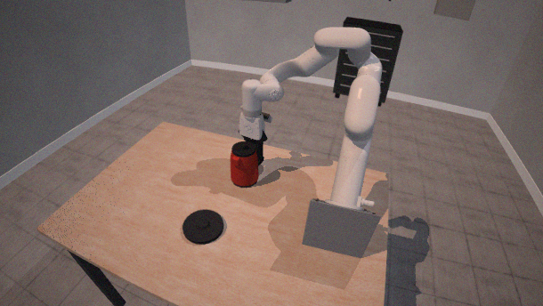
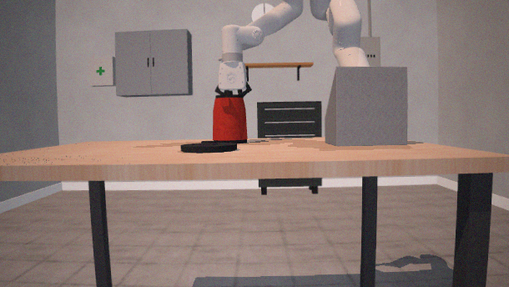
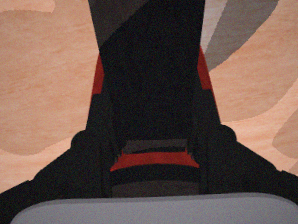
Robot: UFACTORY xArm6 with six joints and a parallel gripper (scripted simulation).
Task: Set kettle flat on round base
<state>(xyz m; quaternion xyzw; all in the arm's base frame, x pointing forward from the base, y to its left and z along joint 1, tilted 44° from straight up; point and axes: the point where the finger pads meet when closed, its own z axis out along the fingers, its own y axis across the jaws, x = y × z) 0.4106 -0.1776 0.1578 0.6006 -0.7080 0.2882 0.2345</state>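
The red kettle (image 1: 244,165) with a black lid stands upright on the wooden table, near the middle of its far half. It also shows in the exterior view (image 2: 229,118). Its black handle (image 1: 260,153) is on the side toward the arm. My gripper (image 1: 258,144) comes down from above and is shut on the handle's upright bar, which fills the wrist view (image 3: 149,63) between the dark fingers. The round black base (image 1: 203,226) lies flat on the table nearer the front edge, apart from the kettle, and also shows in the exterior view (image 2: 209,147).
The arm's grey pedestal (image 1: 340,227) stands at the table's right side. A black drawer cabinet (image 1: 368,55) stands on the floor behind the table. The table's edges are well away from the kettle and the base.
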